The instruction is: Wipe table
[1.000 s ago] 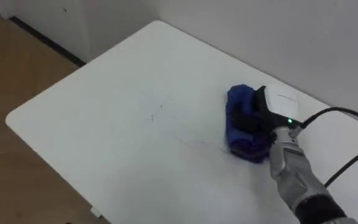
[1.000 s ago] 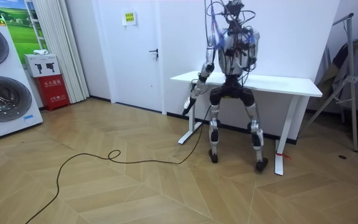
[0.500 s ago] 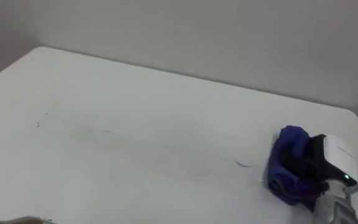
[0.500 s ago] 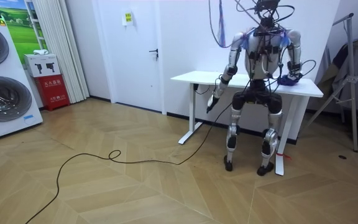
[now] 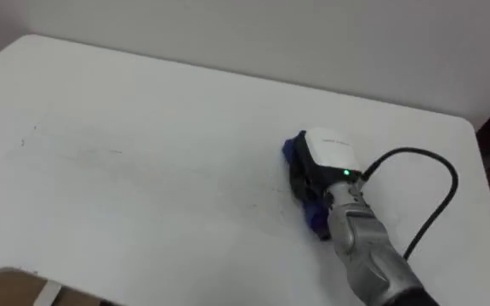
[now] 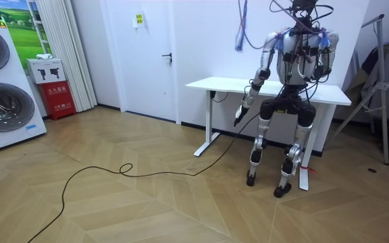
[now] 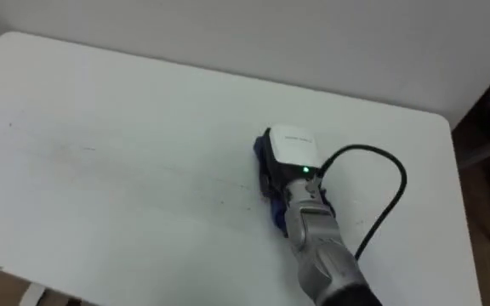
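On the table's [image 5: 160, 110] right half, in the left eye view, the right hand [image 5: 328, 155] lies palm-down on the blue cloth [image 5: 293, 158]. The cloth is bunched beneath it, and blue shows past the hand on the far-left side and again near the wrist. The hand covers most of the cloth, probably so that its weight presses the fabric flat to the surface for a wiping stroke. How it holds the cloth underneath is hidden by its own back, so I cannot tell whether it grips or only presses. Faint marks [image 5: 34, 136] sit well apart on the table's left part, with thin smudges trailing between them and the cloth. That stretch seems to be what is left to wipe.

From the right eye view the same arrangement shows. The forearm comes in from the lower right, and the cloth lies between the hand and the white top.

Across the room view, the robot stands close against the table's near edge, towards its right end, facing the wall. Its right arm is bent up over the top. The left hand [image 6: 238, 116] hangs beside the body below the table edge, idle and out of the stroke's way. It is too small for me to tell its state.
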Controlling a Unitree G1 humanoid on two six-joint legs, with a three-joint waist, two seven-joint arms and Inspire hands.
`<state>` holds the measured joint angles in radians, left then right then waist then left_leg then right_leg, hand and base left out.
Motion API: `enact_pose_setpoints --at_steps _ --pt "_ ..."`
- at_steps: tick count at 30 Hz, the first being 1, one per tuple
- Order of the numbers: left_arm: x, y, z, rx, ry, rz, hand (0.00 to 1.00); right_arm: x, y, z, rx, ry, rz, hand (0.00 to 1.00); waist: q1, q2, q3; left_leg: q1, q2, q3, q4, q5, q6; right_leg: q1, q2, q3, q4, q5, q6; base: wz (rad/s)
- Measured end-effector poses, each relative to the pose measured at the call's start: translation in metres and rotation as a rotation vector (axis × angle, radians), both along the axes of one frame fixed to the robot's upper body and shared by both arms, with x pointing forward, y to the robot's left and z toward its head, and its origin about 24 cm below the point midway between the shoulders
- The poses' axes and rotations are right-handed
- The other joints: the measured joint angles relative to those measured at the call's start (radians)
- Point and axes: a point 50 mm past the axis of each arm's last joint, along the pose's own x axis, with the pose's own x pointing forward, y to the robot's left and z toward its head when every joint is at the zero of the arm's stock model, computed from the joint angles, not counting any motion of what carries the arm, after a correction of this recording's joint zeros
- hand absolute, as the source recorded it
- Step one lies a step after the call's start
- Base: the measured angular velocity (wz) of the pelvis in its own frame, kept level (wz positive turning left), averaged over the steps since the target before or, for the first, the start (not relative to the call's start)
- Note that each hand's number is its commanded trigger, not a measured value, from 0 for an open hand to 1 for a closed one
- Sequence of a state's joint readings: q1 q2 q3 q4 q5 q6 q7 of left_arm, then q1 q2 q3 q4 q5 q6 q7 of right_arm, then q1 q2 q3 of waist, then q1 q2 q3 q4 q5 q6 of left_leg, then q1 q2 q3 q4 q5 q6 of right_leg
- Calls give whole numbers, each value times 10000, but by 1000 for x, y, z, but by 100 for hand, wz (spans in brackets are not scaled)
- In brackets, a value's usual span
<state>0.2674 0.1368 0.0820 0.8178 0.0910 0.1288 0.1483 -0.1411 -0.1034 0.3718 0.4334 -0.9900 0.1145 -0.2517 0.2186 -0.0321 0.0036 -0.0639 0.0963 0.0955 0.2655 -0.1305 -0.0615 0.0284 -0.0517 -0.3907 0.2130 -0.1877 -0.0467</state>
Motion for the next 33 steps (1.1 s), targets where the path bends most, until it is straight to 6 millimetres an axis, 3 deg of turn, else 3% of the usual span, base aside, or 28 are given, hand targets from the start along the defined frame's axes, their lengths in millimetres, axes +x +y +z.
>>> enact_pose_setpoints --at_steps 3,5,7,10,13,16,20,23,24,27,28,29,32,33 --pt "11 1 1 81 -257 -196 0 -17 -10 -9 250 -699 -129 100 -240 97 5 206 -124 162 -207 -37 103 256 -95 -42 -269 62 192 9" --pt "17 7 2 372 -222 -499 0 -30 -28 -12 329 -1379 -743 100 -406 168 2 196 -276 181 -448 60 258 244 -218 -163 -385 157 328 24" --pt "18 17 3 1098 4 -638 0 -58 -63 -18 -44 -2224 -2007 100 -699 245 -32 231 -589 68 -825 264 492 275 -419 -386 -457 255 554 35" --pt "11 33 8 1690 97 -116 0 -91 -99 -25 -820 -2702 -3388 100 -906 180 -81 247 -909 -157 -976 292 699 388 -683 -542 -470 327 798 20" --pt "12 36 11 1871 -130 -34 0 -103 -117 -33 -1066 -2444 -4034 100 -941 49 -191 360 -1088 -190 -932 175 871 593 -727 -254 -632 389 1000 9" --pt "17 23 9 1505 -375 -205 0 -98 -119 -35 -1055 -2181 -4211 100 -813 54 -201 408 -1155 -177 -791 71 1024 626 -765 176 -631 413 1077 -4" --pt "20 8 4 872 -441 -278 0 -69 -106 -30 -640 -1769 -4392 100 -726 25 -192 430 -1248 -69 -776 71 1075 532 -718 636 -619 491 1092 -17" --pt "22 1 1 638 -382 -309 0 -34 -83 -17 -749 -976 -3624 100 -90 -52 -150 389 -1235 -201 -810 75 1072 228 -571 983 -584 611 932 -58" --pt "21 3 1 695 -254 -311 0 -16 -64 -10 -597 -741 -3051 100 130 -142 -77 366 -1213 -323 -834 91 1046 176 -462 1138 -602 671 852 -39" --pt "19 10 1 892 20 -461 0 17 -16 16 -98 -611 -1354 100 383 -450 19 -8 -1145 -686 -831 180 900 -92 -272 1014 -620 661 733 15" --pt "20 10 1 933 49 -443 0 26 1 27 58 -761 -714 100 572 -493 120 -69 -1109 -802 -833 207 873 -120 -227 884 -631 681 640 39" --pt "19 10 1 928 84 -436 0 30 9 31 168 -779 -494 100 647 -520 137 -97 -1095 -850 -803 210 870 -125 -212 829 -645 694 578 38" --pt "13 8 0 848 208 -385 0 36 24 39 308 -688 388 100 1112 -457 201 -217 -1122 -1268 -746 216 831 -47 -199 359 -752 667 554 47" --pt "10 7 -1 817 294 -356 0 37 24 41 324 -754 442 100 1169 -299 308 -266 -1126 -1334 -741 225 822 -14 -199 305 -748 667 554 16"
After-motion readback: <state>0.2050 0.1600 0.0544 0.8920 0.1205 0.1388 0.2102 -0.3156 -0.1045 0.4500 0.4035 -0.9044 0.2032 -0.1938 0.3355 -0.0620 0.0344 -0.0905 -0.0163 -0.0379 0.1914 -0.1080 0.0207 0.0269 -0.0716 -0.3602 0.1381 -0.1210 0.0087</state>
